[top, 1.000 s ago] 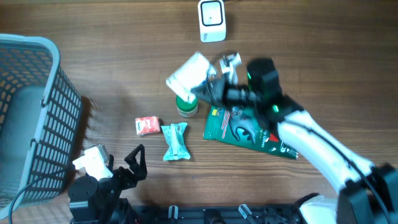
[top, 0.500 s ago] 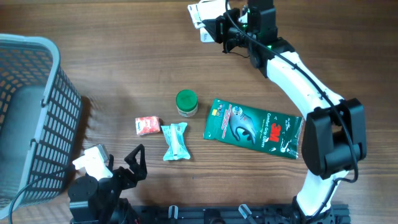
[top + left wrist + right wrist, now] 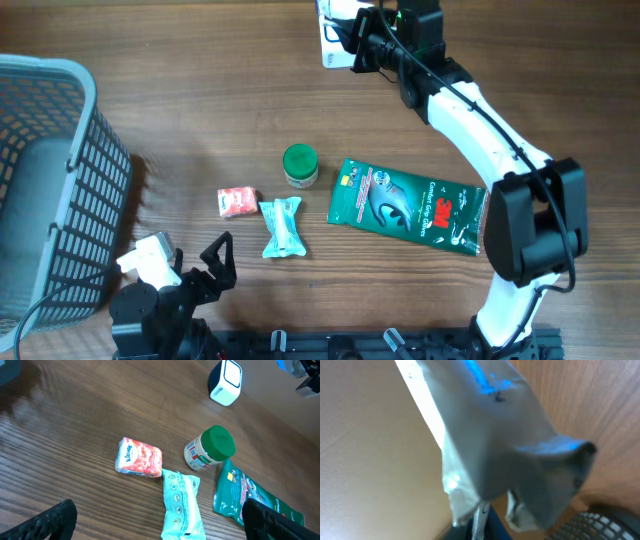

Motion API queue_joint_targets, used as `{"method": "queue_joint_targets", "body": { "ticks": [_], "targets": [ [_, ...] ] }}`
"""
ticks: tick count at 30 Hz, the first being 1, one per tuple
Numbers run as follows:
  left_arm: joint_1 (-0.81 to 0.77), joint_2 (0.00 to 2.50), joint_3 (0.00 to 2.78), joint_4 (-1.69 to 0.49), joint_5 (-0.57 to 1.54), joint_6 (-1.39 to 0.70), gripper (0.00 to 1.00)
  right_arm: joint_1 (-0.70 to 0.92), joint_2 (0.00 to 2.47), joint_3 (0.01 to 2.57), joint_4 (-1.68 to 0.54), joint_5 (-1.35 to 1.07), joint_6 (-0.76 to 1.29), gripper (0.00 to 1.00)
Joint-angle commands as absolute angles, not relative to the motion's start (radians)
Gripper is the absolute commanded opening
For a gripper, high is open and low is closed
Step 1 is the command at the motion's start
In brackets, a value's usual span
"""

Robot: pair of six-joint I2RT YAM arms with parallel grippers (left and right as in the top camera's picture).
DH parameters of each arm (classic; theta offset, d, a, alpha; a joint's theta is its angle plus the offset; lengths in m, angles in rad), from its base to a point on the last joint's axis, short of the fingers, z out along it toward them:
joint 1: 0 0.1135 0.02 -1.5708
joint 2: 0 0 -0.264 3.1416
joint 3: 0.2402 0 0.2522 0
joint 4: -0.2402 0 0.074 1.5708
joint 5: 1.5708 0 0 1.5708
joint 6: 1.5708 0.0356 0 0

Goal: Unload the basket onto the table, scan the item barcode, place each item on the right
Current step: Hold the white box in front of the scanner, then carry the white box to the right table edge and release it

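Your right gripper (image 3: 362, 38), clamped on a pale packet (image 3: 490, 435), apparently presents it to the scanner (image 3: 225, 382); your left gripper (image 3: 195, 270) idles, jaws apart.

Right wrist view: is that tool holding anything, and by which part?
Yes. The right tool is shut on a white packet, pinching its crumpled edge nearest the camera; the exact spot is blurred.

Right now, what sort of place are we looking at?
Probably a mock checkout bench: a small white scanner at the far edge of the wooden table, a grey basket on the left, loose retail goods like a green 3M pack and a tissue packet.
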State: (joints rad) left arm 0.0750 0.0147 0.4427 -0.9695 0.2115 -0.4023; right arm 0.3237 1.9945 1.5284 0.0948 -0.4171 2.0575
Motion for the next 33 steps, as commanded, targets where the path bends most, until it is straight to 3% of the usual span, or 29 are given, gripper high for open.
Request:
{"method": "queue_joint_targets", "body": {
  "ticks": [1,7,13,18,21,28,33],
  "targets": [
    [0.081,0.007,0.441,-0.967,0.228,-0.407,1.0,0.317,2.104,1.573,0.137,-0.385,2.072,0.05],
    [0.081,0.007,0.441,-0.967,0.228,-0.408,1.0,0.309,2.292,1.76,0.112,-0.446,2.071,0.05],
    [0.081,0.007,0.441,-0.967,0.228,-0.408,1.0,0.299,2.293,1.817,-0.127,-0.417,2.072,0.05],
    [0.081,0.007,0.441,-0.967,0.228,-0.408,1.0,0.29,2.273,1.82,-0.2,-0.384,2.068,0.05],
    [0.081,0.007,0.441,-0.967,0.228,-0.408,1.0,0.271,2.207,1.82,-0.295,-0.314,1.985,0.05],
    [0.081,0.007,0.441,-0.967,0.227,-0.408,1.0,0.202,1.932,1.82,-0.694,0.09,1.897,0.05],
    [0.081,0.007,0.441,-0.967,0.228,-0.407,1.0,-0.002,1.89,1.819,-1.029,0.203,1.967,0.04]
  ]
}}
